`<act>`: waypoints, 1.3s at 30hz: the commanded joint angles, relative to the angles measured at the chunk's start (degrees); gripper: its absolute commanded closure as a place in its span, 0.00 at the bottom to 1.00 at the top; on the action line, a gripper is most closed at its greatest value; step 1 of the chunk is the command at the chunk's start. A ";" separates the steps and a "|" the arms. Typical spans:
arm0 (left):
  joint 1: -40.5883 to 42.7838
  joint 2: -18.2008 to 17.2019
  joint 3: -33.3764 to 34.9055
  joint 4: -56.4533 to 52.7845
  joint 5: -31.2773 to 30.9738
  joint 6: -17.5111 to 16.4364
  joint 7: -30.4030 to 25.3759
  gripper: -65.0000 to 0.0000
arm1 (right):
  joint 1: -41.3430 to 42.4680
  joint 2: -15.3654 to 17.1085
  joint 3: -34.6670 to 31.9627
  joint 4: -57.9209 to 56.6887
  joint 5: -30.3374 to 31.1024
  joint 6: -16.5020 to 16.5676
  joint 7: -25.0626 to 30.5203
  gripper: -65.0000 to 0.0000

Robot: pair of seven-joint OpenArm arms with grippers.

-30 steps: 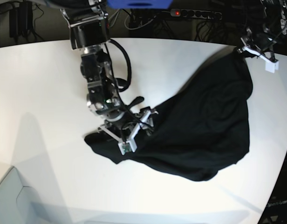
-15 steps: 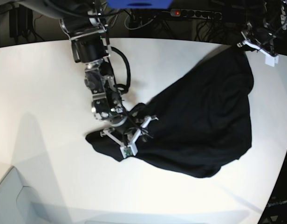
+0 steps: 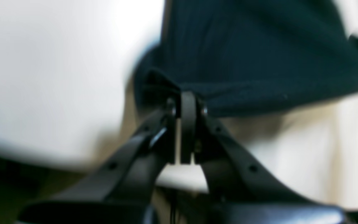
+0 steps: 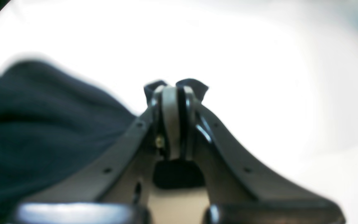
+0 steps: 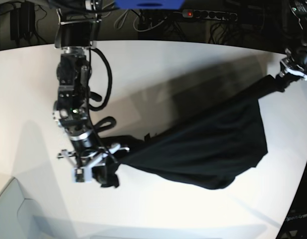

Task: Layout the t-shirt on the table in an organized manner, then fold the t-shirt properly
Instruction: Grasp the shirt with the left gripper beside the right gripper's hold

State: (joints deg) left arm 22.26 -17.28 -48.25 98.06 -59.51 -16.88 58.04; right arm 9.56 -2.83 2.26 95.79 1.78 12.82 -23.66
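The black t-shirt (image 5: pixel 208 144) hangs stretched between my two grippers over the white table (image 5: pixel 168 64). In the base view my right gripper (image 5: pixel 101 168) is at the lower left, shut on one corner of the cloth. My left gripper (image 5: pixel 285 72) is at the far right edge, shut on the opposite corner. In the right wrist view, the right gripper (image 4: pixel 174 90) has its fingers pressed together with a scrap of dark cloth poking out, and the t-shirt (image 4: pixel 42 124) bulks at the left. In the left wrist view, the left gripper (image 3: pixel 186 104) pinches the t-shirt's (image 3: pixel 244 56) edge.
A power strip (image 5: pixel 208 15) with a red light and cables lies behind the table's far edge. The table's curved edge (image 5: pixel 298 189) runs down the right side. A pale grey panel (image 5: pixel 9 209) sits at the lower left corner.
My right gripper has closed on the shirt's near-left corner and drawn it left and forward. My left gripper has moved right. The shirt is now pulled taut and partly lifted.
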 commanded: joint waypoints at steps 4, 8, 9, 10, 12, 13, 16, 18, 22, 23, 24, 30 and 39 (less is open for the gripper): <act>-4.20 -1.05 -2.87 2.47 0.12 0.23 -0.59 1.00 | -1.25 0.50 6.92 10.01 -0.07 -0.47 0.67 1.00; -9.12 -1.05 -2.96 2.73 0.12 0.31 -0.59 1.00 | -3.10 0.41 12.38 15.03 3.89 -0.47 -2.49 1.00; -10.44 -1.05 -2.96 2.73 0.12 0.31 -0.59 1.00 | -3.28 0.50 13.25 15.55 4.77 -0.47 -2.93 1.00; -11.93 -1.05 -2.87 2.73 0.12 0.49 -0.59 1.00 | -3.28 0.59 14.05 15.99 5.30 -0.29 -3.28 1.00; -16.50 -1.05 -2.70 2.73 0.12 0.58 -0.59 1.00 | -3.19 1.56 14.13 16.17 5.47 -0.20 -3.90 1.00; -18.44 -1.05 -2.61 2.73 0.12 0.66 -0.59 1.00 | -3.10 2.08 14.13 16.26 5.47 -0.20 -3.99 1.00; -24.77 -1.14 -1.99 2.64 0.38 0.84 -0.41 1.00 | -3.19 2.61 14.05 17.66 5.47 -0.12 -4.08 1.00; -27.67 -1.32 0.82 2.03 0.65 0.84 -0.41 1.00 | -3.36 2.61 14.05 18.10 5.30 -0.12 -4.08 1.00; -28.63 0.18 8.03 -1.58 0.74 0.84 -0.50 0.99 | -4.16 2.52 14.13 18.19 5.21 -0.12 -4.08 1.00; -28.63 1.32 10.67 -3.16 0.74 0.84 -0.50 0.99 | -4.95 2.52 14.22 18.19 5.21 -0.12 -4.08 1.00; -28.55 2.11 12.95 -4.65 0.74 0.84 -0.50 0.99 | -5.30 2.52 14.22 18.19 5.21 -0.12 -4.08 1.00; -28.02 6.16 31.94 -13.36 0.47 0.66 -0.50 0.96 | -6.71 2.52 14.31 18.10 5.12 -0.12 -4.08 1.00; -28.46 7.21 52.07 -13.45 3.99 0.75 -0.94 0.37 | -7.14 2.52 14.13 18.01 5.12 -0.12 -4.08 1.00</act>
State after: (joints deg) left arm -4.97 -9.72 4.25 83.57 -54.50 -15.70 57.80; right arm 1.54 -0.64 16.45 112.84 6.44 12.21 -29.39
